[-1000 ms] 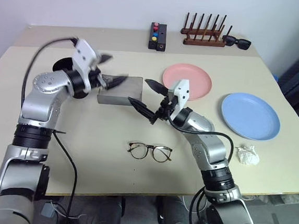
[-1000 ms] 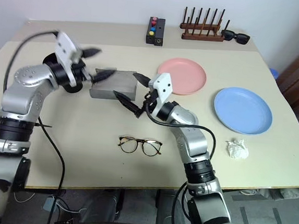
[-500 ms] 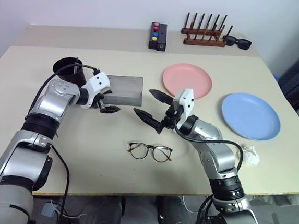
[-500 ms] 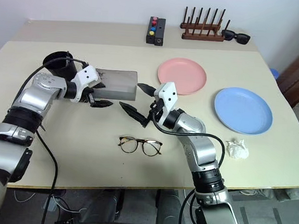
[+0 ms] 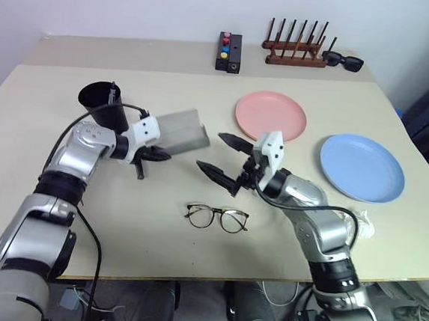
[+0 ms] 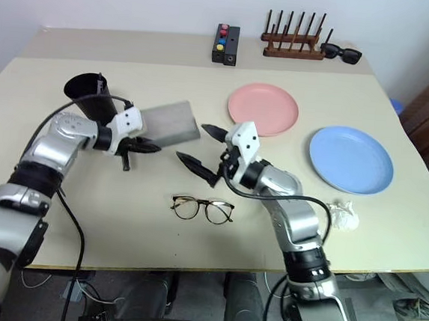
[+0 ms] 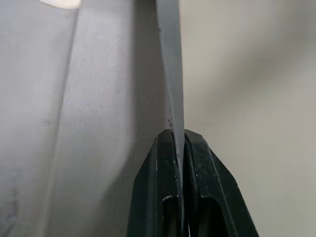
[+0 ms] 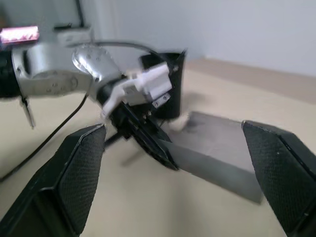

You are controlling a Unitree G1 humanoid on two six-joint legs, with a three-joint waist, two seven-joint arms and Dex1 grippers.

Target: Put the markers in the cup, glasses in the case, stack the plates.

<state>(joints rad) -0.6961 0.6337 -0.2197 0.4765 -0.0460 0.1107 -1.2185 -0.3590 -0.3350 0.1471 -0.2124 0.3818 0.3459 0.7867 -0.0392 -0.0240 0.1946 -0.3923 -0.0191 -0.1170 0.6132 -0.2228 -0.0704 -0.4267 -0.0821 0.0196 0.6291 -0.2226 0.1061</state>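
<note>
Pinching the thin lid edge of the grey case [image 5: 178, 129], the left gripper [image 5: 149, 157] has its fingers shut tight on it, and the lid tips up off the tabletop [image 5: 148, 230]. The right gripper [image 5: 224, 158] hangs just beside the case with its fingers spread wide, holding nothing. The glasses [image 5: 216, 217] lie flat, near the front edge. They look light, thin and easy to bend, so I would pick them up by the middle bridge, not the lenses.

Left fingers [image 7: 178, 163] newly clamped on case [image 5: 178, 129]
</note>
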